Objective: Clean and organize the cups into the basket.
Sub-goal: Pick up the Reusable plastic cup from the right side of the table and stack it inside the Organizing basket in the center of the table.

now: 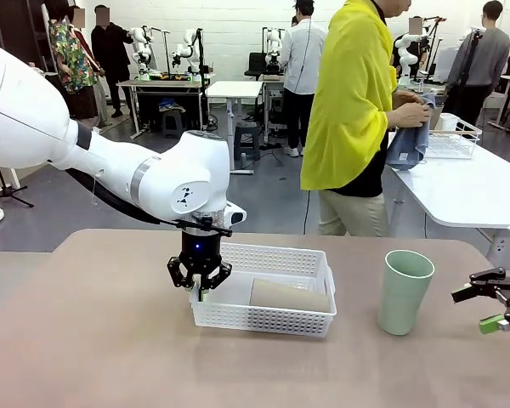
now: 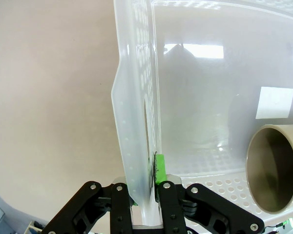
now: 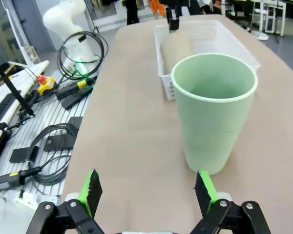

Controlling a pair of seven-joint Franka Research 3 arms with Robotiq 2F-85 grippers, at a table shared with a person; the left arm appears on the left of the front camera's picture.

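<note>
Near right edge, right gripper: jaws wide apart, nothing held.
mint cup: upright on table, near right end of basket.
basket: mid-table, brown cup lying inside.
left gripper: clamped on basket's left wall.

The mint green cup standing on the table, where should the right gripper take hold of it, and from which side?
Grip the mint green cup across its wall, around mid-height, coming in level from the robot's right, where the open right gripper faces it. It stands upright, mouth up, round and slightly tapered, so fingers straddling it should hold; the basket stands apart to the left.
</note>
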